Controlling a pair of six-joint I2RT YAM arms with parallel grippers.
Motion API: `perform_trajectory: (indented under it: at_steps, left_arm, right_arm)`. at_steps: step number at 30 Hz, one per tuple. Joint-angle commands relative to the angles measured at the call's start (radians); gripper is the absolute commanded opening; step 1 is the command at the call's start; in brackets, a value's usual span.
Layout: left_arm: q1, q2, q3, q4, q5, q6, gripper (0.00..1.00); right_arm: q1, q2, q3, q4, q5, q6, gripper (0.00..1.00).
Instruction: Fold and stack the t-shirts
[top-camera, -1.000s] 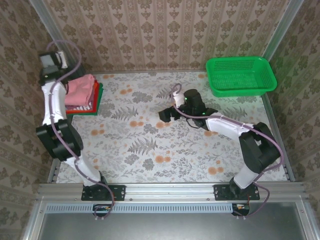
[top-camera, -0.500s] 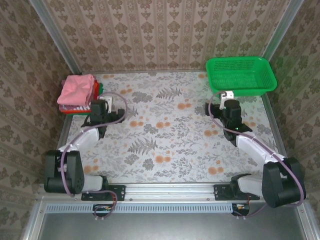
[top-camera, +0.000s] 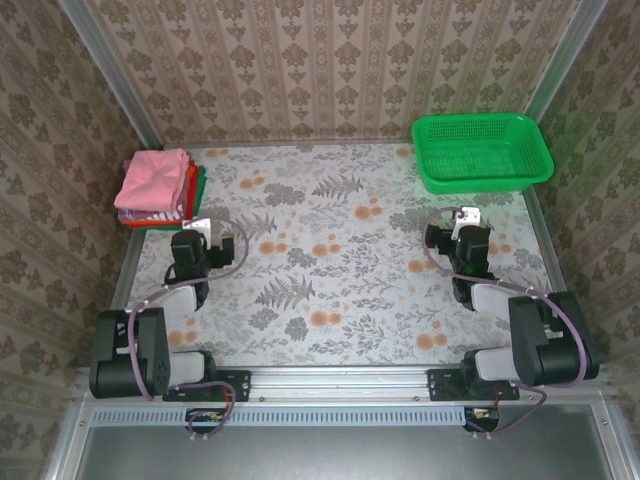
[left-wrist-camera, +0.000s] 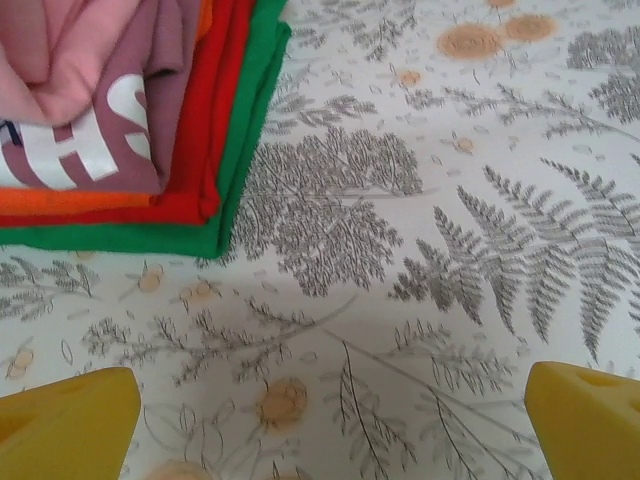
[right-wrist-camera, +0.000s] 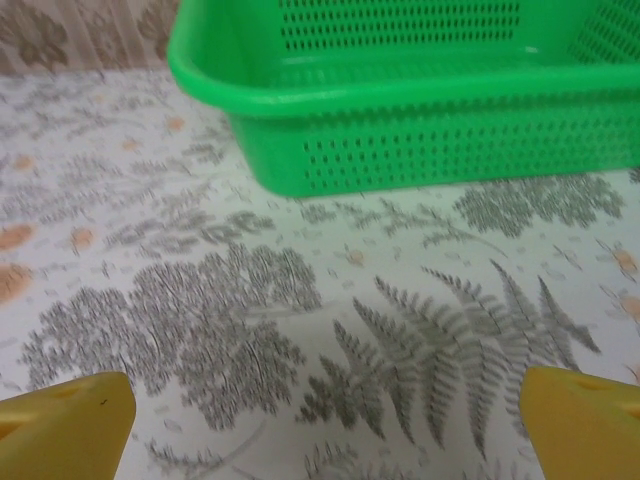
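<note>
The left gripper (left-wrist-camera: 325, 425) sits low over the table (top-camera: 330, 260), jaws spread wide, nothing between them; the stack of t-shirts (top-camera: 157, 188) lies just ahead in the far left corner, pink on top, then maroon, orange, red, green; the right gripper (right-wrist-camera: 320, 430) gapes wide too, empty, facing the green basket (right-wrist-camera: 420, 160) at far right.
</note>
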Motion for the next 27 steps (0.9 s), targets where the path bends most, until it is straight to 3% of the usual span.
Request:
perform_trajectory:
  at_steps: [1, 5, 27]
  left_arm:
    - [0.016, 0.055, 0.011, 0.212, 0.060, 0.002, 1.00]
    - [0.022, 0.221, 0.047, 0.319, 0.083, 0.004, 1.00]
    - [-0.001, 0.226, 0.035, 0.325, 0.048, 0.012, 1.00]
  right_arm:
    - [-0.015, 0.087, 0.007, 0.142, -0.060, 0.007, 1.00]
    - [-0.018, 0.164, 0.020, 0.190, -0.074, 0.004, 1.00]
    - [-0.018, 0.152, 0.037, 0.139, -0.082, 0.001, 1.00]
